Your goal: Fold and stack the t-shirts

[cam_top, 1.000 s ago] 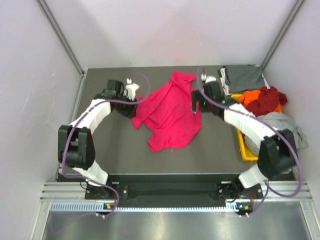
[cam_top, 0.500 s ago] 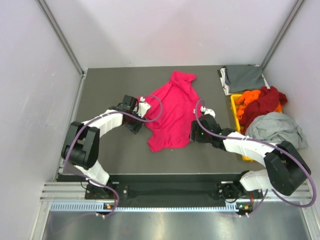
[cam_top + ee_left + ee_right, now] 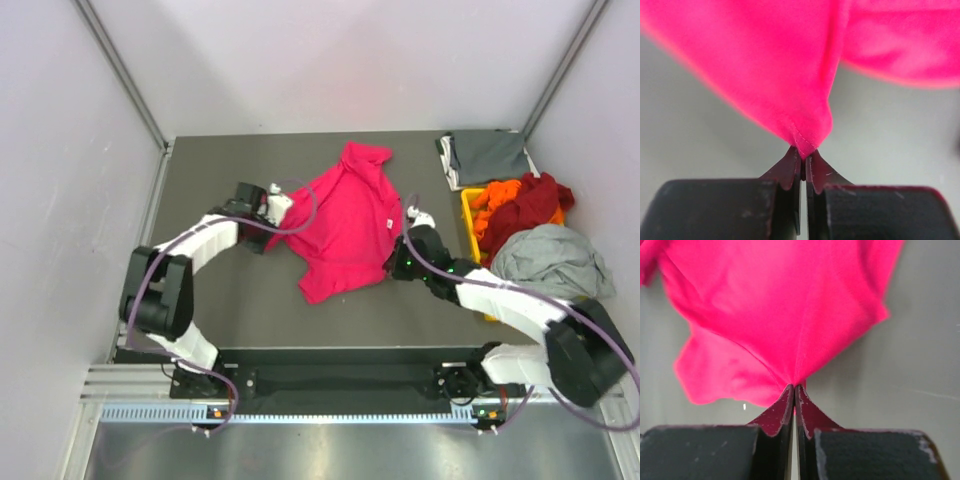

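Left gripper (image 3: 803, 156) is biting shut on a stitched edge of the magenta-pink t-shirt (image 3: 345, 225), at the cloth's left side; the jaws are meeting with only a thin pinch of hem between them. The shirt is lying crumpled near the middle of the table (image 3: 220, 300), one lobe pointing toward the far wall and the lower edge bunching toward me. Right gripper (image 3: 794, 389) is clamping on a fold at the shirt's right edge, jaws together with fabric fanning out from the tips. I am reading this as the spread-out step: both claws are holding, so the job now looks like lifting and drawing apart evenly to flatten the cloth before any fold. I am judging both bites shallow, the left one especially, so a slow, level pull seems wise, or the hem could slip out. I cannot tell whether either claw is catching one layer or two. Further right, a folded dark grey t-shirt (image 3: 487, 157) is sitting at the far corner, and orange, dark red and light grey shirts (image 3: 545, 250) are heaping over the yellow bin (image 3: 468, 200), well apart from the work.
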`<state>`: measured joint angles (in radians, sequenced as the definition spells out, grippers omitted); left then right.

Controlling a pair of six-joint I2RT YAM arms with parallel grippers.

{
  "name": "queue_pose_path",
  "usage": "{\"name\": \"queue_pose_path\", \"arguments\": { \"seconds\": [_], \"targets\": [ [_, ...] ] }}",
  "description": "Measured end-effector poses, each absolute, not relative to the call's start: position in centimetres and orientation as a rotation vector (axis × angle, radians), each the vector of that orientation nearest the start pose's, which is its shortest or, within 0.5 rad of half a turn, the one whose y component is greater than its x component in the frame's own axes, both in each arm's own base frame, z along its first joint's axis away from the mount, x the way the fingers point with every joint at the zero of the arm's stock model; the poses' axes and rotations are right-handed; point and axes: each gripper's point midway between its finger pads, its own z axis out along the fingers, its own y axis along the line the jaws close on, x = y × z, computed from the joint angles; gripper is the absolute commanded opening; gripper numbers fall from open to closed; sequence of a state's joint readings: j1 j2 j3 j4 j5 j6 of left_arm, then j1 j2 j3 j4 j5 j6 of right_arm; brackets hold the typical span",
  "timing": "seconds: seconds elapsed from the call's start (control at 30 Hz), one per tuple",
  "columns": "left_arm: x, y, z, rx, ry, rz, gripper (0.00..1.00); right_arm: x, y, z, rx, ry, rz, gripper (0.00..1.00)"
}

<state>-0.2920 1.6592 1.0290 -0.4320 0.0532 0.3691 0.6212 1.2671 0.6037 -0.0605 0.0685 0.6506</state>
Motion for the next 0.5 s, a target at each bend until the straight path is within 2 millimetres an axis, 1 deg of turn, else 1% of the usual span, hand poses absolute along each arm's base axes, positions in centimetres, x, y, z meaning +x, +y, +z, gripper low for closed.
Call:
{"name": "queue_pose_path", "arguments": {
  "seconds": [0.07,0.1,0.13,0.17,0.2,0.23,0.3,0.33,0.37,0.43,0.47,0.5],
  "targets": [
    [34.7,-8.3,6.6,0.804,2.481,-0.081,0.00,26.5,19.5,9.8,0.072,2.295,0.559,0.00],
    [34.6,-7.1,8.3,0.763,2.470,-0.091,0.00,26.4,19.0,11.4,0.070,2.260,0.555,0.00],
    [34.6,-6.0,10.1,0.727,2.444,-0.092,0.00,26.3,18.6,12.9,0.068,2.228,0.555,0.00],
    [34.6,-4.7,12.4,0.685,2.410,-0.083,0.00,26.1,18.1,14.8,0.061,2.186,0.558,0.00],
    [34.4,-3.6,14.2,0.660,2.384,-0.065,0.00,25.8,17.7,16.3,0.056,2.154,0.562,0.00],
    [34.1,-2.6,16.3,0.637,2.345,-0.042,0.00,25.3,17.2,18.3,0.046,2.112,0.568,0.00],
    [32.8,-1.1,20.5,0.623,2.266,0.011,0.00,24.5,16.3,20.8,0.032,2.069,0.569,0.00],
    [32.4,-0.8,21.7,0.621,2.245,0.027,0.00,24.1,15.7,22.0,0.025,2.048,0.563,0.00],
    [31.8,-0.5,23.2,0.622,2.220,0.045,0.00,23.9,15.2,22.8,0.021,2.037,0.553,0.00],
    [31.7,0.0,25.0,0.620,2.179,0.083,0.00,24.0,13.9,23.7,0.022,2.028,0.509,0.00],
    [32.0,0.2,25.4,0.620,2.173,0.103,0.00,24.4,12.9,23.9,0.032,2.030,0.471,0.00],
    [32.3,0.4,25.3,0.622,2.177,0.112,0.00,24.9,12.1,23.8,0.044,2.041,0.434,0.00]
  ]
}}
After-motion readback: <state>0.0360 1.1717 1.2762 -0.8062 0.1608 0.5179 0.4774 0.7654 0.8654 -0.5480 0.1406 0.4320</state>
